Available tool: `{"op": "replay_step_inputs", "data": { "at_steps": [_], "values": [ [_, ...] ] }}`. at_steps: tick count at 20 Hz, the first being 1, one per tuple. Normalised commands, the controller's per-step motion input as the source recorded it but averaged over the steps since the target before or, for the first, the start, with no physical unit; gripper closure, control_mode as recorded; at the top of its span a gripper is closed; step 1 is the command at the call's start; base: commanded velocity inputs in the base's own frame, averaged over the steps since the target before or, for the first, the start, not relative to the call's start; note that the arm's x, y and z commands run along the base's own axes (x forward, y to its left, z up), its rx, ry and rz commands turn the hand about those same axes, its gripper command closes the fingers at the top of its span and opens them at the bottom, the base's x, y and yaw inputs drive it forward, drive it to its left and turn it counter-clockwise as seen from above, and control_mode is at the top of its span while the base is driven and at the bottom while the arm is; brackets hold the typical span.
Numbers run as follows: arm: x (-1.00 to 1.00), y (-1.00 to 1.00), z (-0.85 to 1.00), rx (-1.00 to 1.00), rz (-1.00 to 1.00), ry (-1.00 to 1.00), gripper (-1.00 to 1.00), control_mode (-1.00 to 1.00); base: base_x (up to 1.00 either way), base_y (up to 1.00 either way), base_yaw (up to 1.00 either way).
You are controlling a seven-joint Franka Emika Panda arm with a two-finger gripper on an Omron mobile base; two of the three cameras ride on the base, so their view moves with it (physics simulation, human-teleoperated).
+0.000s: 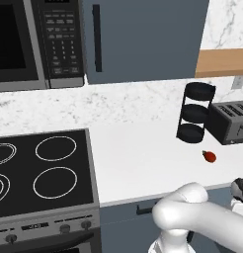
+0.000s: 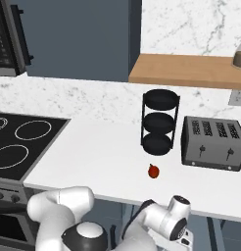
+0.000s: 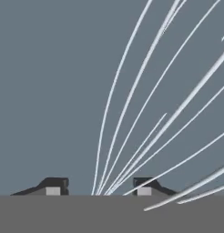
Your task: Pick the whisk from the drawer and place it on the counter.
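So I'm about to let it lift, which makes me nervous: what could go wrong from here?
In the hand view the hand straddles the whisk at its thin wire loops, not a solid handle, so the wires may flex and slip out. On the counter a small red fruit lies in front of the tiered rack; setting the whisk down there could knock it.

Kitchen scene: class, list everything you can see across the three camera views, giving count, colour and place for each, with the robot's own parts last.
Counter: one, white, right of the stovetop.
Stovetop: one, black with white rings, left.
Microwave: one, dark, upper left.
Cupboard door: one, blue-grey, above the counter.
Tiered rack: one, black, back of the counter.
Toaster: one, grey, right of the rack.
Red fruit-like object: one, counter, in front of the rack.
Wooden shelf: one, tan, wall.
Whisk: one, pale wires, close in the hand view.
Arm: one, white, below the counter edge.
Gripper: one, dark tips either side of the wires' base.
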Motion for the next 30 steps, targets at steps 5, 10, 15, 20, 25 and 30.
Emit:
{"op": "replay_step_inputs", "data": {
  "at_steps": [5, 10, 15, 20, 25, 30],
  "values": [
    [-0.60, -0.31, 0.01, 0.03, 0.00, -0.04, 1.00, -1.00, 0.00, 0.00, 0.00],
    [-0.98, -0.08, 0.90, 0.00, 0.00, -0.21, 1.00, -1.00, 0.00, 0.00, 0.00],
    [-0.84, 0.41, 1.00, 0.00, 0.00, -0.23, 1.00, -1.00, 0.00, 0.00, 0.00],
    [-0.35, 0.82, 1.00, 0.00, 0.09, -0.16, 1.00, -1.00, 0.00, 0.00, 0.00],
    [0.49, 0.96, 1.00, 0.10, 0.27, -0.17, 1.00, -1.00, 0.00, 0.00, 0.00],
    [1.00, 0.93, 1.00, 0.19, 0.25, -0.18, 1.00, -1.00, 0.00, 0.00, 0.00]
  ]
}}
